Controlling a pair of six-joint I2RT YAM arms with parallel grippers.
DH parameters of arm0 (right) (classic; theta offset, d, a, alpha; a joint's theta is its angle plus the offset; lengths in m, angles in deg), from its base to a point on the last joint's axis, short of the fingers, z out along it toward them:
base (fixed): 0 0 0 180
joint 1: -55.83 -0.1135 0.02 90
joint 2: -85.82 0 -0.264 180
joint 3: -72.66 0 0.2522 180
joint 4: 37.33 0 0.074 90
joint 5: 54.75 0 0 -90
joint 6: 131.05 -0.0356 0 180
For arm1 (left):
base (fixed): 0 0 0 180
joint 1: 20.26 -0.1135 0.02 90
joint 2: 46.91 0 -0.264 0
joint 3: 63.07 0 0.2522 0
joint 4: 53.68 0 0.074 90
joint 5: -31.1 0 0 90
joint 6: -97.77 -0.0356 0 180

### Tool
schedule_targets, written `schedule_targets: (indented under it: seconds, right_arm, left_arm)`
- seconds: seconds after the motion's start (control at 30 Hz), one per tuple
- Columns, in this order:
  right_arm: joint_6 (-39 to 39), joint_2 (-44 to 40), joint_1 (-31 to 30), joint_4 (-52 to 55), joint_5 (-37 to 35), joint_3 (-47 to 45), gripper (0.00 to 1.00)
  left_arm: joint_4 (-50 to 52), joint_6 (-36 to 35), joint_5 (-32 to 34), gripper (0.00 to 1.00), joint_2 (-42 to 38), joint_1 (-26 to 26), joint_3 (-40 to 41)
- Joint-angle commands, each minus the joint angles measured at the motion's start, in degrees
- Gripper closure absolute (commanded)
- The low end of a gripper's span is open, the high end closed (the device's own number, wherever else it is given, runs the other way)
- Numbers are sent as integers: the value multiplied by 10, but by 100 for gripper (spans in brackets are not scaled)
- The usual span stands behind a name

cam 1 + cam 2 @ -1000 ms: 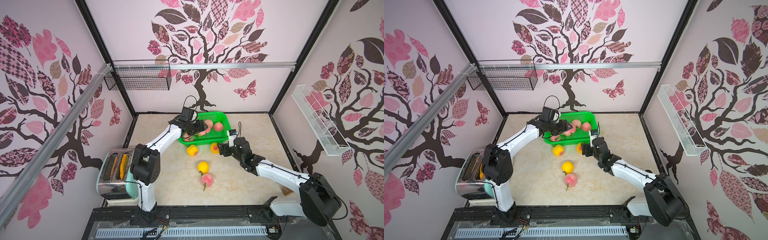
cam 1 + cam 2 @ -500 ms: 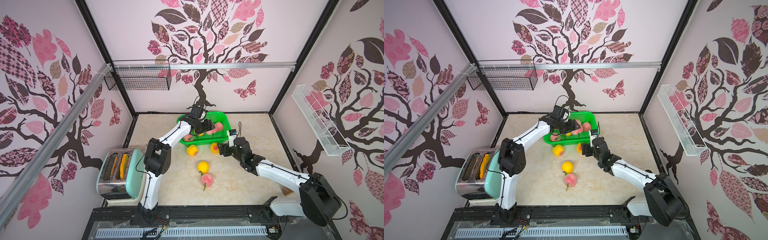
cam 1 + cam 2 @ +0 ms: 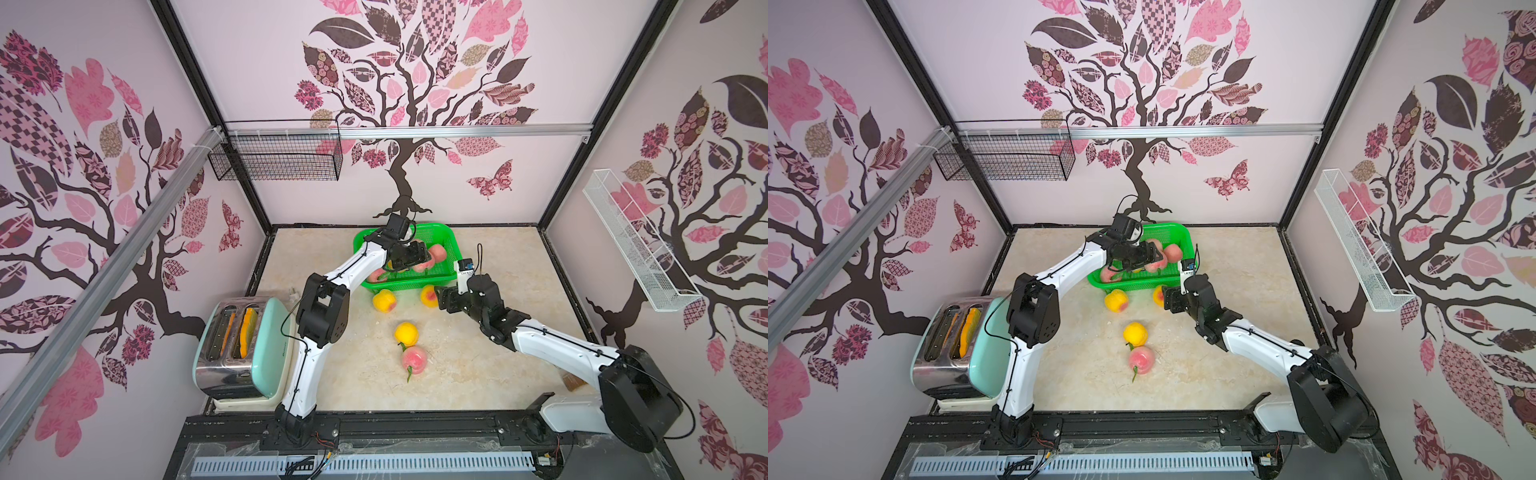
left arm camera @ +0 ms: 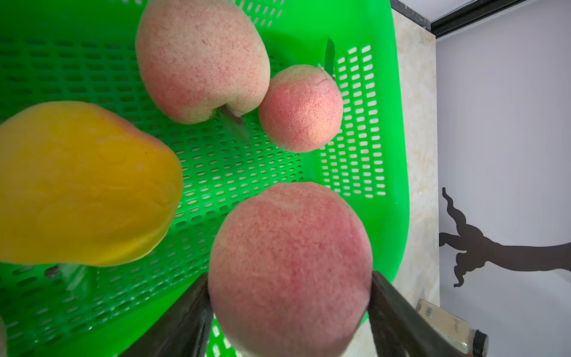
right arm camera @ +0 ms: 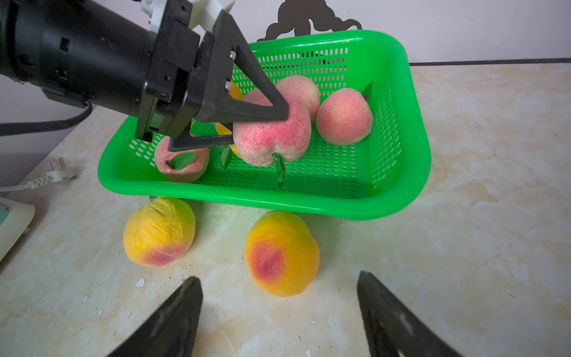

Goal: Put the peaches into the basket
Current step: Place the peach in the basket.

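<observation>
arms: left arm (image 3: 309,361) and right arm (image 3: 557,353), white shells; chunky black joints (image 3: 322,313); black cable (image 5: 37,126)
grippers: left gripper (image 5: 259,128) and right gripper (image 5: 278,278), black triangle fingers (image 5: 173,324); silver screws (image 5: 232,55) on the left
wrist: small white box (image 3: 464,266), blue bit, on the right

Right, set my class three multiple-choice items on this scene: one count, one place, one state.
1. Peaches on the table outside the green basket? A two; B four; C six.
2. The pink peach in the left gripper is: A on the table; B beside the basket; C above the basket.
3. The right gripper is: A open, empty; B shut on a peach; C shut on the basket.
Key: B, four lie there; C, it hangs over the basket floor; A, jaws apart, nothing gripped.
</observation>
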Motion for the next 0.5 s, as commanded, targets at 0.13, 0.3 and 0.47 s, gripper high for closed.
schedule_targets:
  seconds: [0.13,0.3,0.47]
  right_arm:
    - [-4,-10,-2,0,0,-9,19]
    - [-4,-10,-2,0,0,-9,19]
    - [-4,-10,-3,0,-1,-9,19]
  left_arm:
    - [18,-1,8,23,36,10,-34]
    - [20,-1,14,23,41,10,-32]
    - [21,2,12,20,45,10,-32]
